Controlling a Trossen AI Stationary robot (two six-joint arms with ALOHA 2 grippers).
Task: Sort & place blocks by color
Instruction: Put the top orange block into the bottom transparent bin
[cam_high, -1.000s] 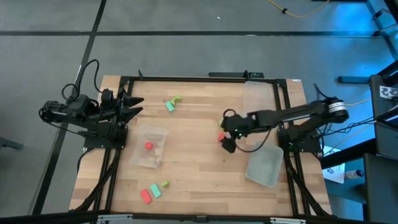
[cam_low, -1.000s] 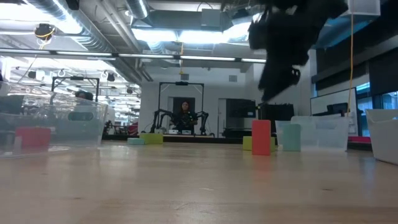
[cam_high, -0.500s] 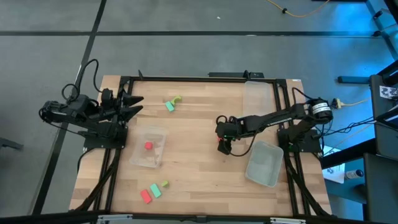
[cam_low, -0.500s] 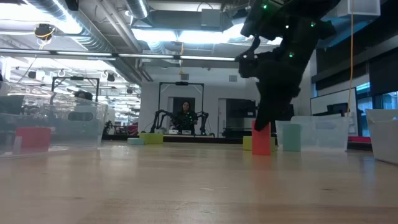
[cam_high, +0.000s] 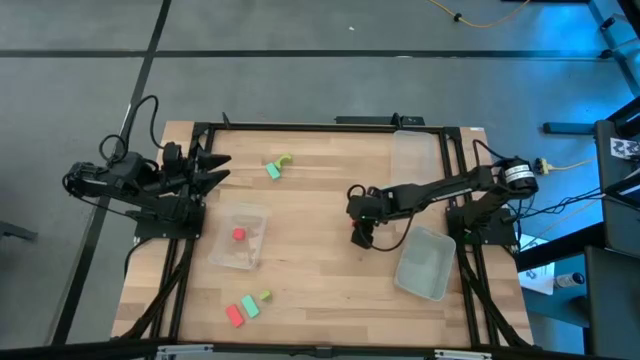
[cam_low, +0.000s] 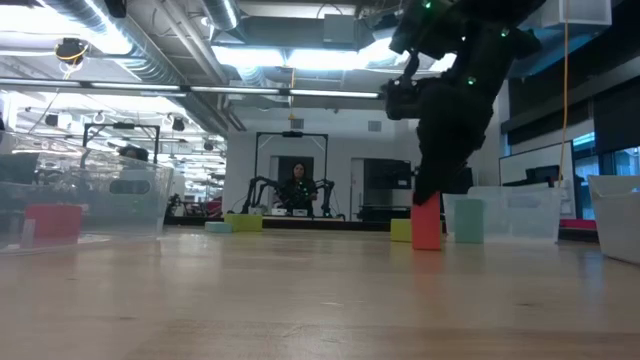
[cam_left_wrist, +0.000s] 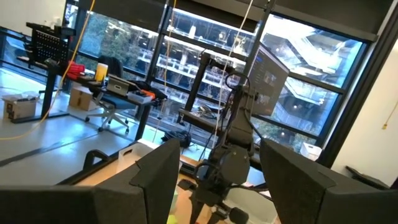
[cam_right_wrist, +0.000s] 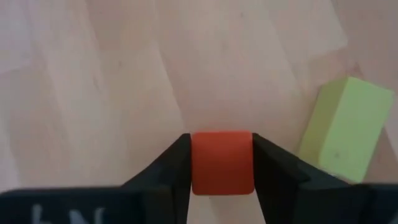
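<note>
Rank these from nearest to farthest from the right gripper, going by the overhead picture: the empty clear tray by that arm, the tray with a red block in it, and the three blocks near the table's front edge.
1. The empty clear tray, just beside the right gripper, on the table's right side.
2. The tray holding a red block, left of centre.
3. The three-block cluster, front-left, near the table's edge.

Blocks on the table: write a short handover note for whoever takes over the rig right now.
Right end effector: shut on a red block at table centre-right, a yellow-green block lying close beside it.
Left end effector: parked at the left edge; the left wrist view shows its fingers apart, holding nothing.
Done: one red block sits in the clear tray left of centre.
Left: the pair near the far edge, the three near the front edge, and the blocks by the right end effector. The right-hand tray looks empty.
</note>
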